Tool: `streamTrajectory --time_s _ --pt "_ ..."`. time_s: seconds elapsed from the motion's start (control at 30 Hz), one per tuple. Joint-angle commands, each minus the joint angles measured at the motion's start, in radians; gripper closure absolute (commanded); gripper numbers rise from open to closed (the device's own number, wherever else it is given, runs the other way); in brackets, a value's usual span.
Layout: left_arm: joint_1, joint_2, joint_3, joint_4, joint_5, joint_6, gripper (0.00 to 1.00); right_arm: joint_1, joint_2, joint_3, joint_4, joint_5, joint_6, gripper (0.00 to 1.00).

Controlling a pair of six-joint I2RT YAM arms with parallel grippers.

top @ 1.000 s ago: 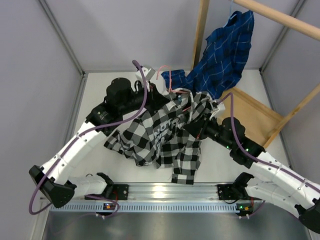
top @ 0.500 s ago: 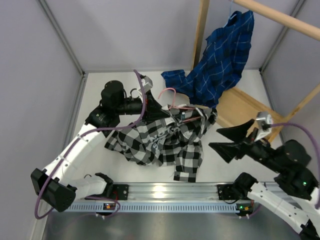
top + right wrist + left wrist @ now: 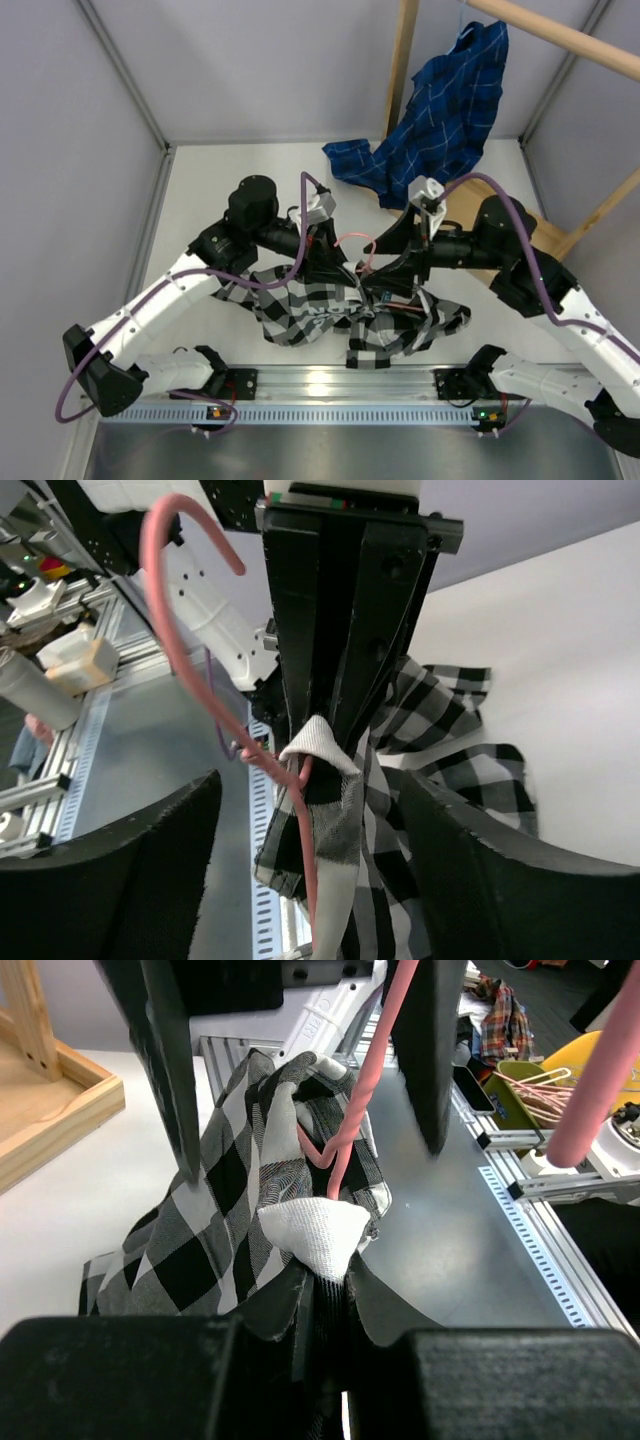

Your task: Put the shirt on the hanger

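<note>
While both arms meet over the middle of the tabletop (image 3: 225,170), the moment reads so:
Shirt (image 3: 330,318): bunched under the two tools, collar lifted.
Left tool (image 3: 328,1290): pressed together on the white collar lining, just below where the hanger (image 3: 350,1130) wire enters the cloth.
Right tool (image 3: 308,780): spread, facing the left head-on — collar and wire lie between its fingers.
Next, likely: the right closes there.

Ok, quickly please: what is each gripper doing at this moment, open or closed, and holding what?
Left gripper: closed, pinching a white part of the shirt.
Right gripper: open, holding nothing.
</note>
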Motion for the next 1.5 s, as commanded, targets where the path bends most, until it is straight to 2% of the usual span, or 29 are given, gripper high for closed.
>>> streamTrajectory --time_s 0.0,0.13,0.17,0.33,0.37,0.4,0.47,0.5,0.53,0.57,0.6,0.67,0.7,0.73,0.77,0.8,0.83,0.9,0.97,1.07,1.13,1.17,1.23,1.3,1.37,1.4,1.43,1.47 --pt "-0.009 0.012 0.054 0.043 0.053 0.012 1.0 0.019 0.022 0.011 0.161 -0.146 -0.012 0.32" --pt "-0.009 0.016 0.055 0.043 0.045 0.007 1.0 0.036 0.037 -0.01 0.215 -0.159 -0.009 0.5" --pt "-0.009 0.024 0.059 0.043 0.054 0.004 1.0 0.039 0.037 -0.016 0.226 -0.156 -0.009 0.6" --pt "-0.015 0.035 0.066 0.043 0.085 -0.002 1.0 0.043 0.048 -0.019 0.258 -0.133 -0.024 0.67" --pt "-0.015 0.033 0.068 0.043 0.082 -0.002 1.0 0.042 0.056 -0.018 0.257 -0.132 -0.027 0.85" --pt "-0.014 0.029 0.068 0.043 0.077 -0.004 1.0 0.042 0.062 -0.015 0.254 -0.132 -0.035 0.97" --pt "-0.014 0.021 0.075 0.045 0.056 -0.004 1.0 0.043 0.062 -0.015 0.244 -0.107 -0.045 1.0" --pt "-0.014 0.015 0.083 0.027 0.032 0.002 0.96 0.042 0.056 -0.015 0.241 -0.086 -0.058 1.0" --pt "-0.009 0.01 0.097 -0.01 -0.011 0.019 0.55 0.042 0.047 -0.016 0.237 -0.025 -0.062 1.0" --pt "-0.009 -0.014 0.13 -0.057 -0.177 0.066 0.17 0.043 0.024 -0.015 0.214 0.009 -0.074 1.0" --pt "-0.009 -0.034 0.144 -0.131 -0.294 0.084 0.02 0.042 0.011 0.0 0.192 0.052 -0.099 1.0" --pt "-0.009 -0.127 0.143 -0.154 -0.546 0.087 0.02 0.042 -0.018 0.025 0.114 0.211 -0.11 1.0" --pt "-0.009 -0.17 0.114 -0.154 -0.798 0.073 0.02 0.042 -0.023 0.054 0.087 0.273 -0.108 1.0" --pt "-0.009 -0.269 0.091 -0.148 -0.911 0.027 0.02 0.042 -0.029 0.071 0.061 0.395 -0.104 1.0" --pt "-0.009 -0.321 0.059 -0.129 -1.008 0.007 0.02 0.042 -0.027 0.088 0.013 0.432 -0.102 1.0" --pt "-0.009 -0.383 -0.04 -0.068 -1.151 -0.014 0.02 0.042 -0.029 0.118 -0.007 0.452 -0.116 1.0" --pt "-0.009 -0.496 -0.099 -0.032 -1.229 -0.071 0.02 0.042 -0.026 0.132 -0.019 0.451 -0.122 1.0" --pt "-0.009 -0.589 -0.273 0.028 -1.341 -0.117 0.02 0.042 -0.024 0.163 -0.035 0.447 -0.125 1.0" --pt "-0.009 -0.661 -0.36 0.057 -1.364 -0.192 0.02 0.043 -0.02 0.183 -0.039 0.463 -0.122 1.0" --pt "-0.009 -0.674 -0.484 0.071 -1.319 -0.272 0.02 0.042 -0.003 0.224 -0.065 0.54 -0.113 1.0" --pt "-0.009 -0.692 -0.577 0.108 -1.239 -0.312 0.02 0.043 0.019 0.267 -0.107 0.614 -0.111 1.0" --pt "-0.009 -0.701 -0.611 0.194 -1.205 -0.318 0.02 0.042 0.025 0.292 -0.119 0.621 -0.114 1.0" --pt "-0.009 -0.714 -0.665 0.263 -1.143 -0.34 0.02 0.043 0.043 0.31 -0.141 0.608 -0.119 1.0" --pt "-0.009 -0.703 -0.705 0.318 -1.145 -0.343 0.02 0.042 0.051 0.321 -0.142 0.583 -0.114 1.0" --pt "-0.009 -0.66 -0.705 0.333 -1.157 -0.335 0.09 0.042 0.059 0.324 -0.142 0.566 -0.11 1.0" --pt "-0.009 -0.645 -0.702 0.346 -1.165 -0.33 0.17 0.043 0.06 0.324 -0.141 0.556 -0.107 1.0" --pt "-0.009 -0.614 -0.698 0.352 -1.17 -0.327 0.48 0.042 0.062 0.321 -0.141 0.554 -0.105 1.0" --pt "-0.009 -0.599 -0.683 0.35 -1.227 -0.327 0.65 0.042 0.062 0.315 -0.141 0.554 -0.102 1.0"
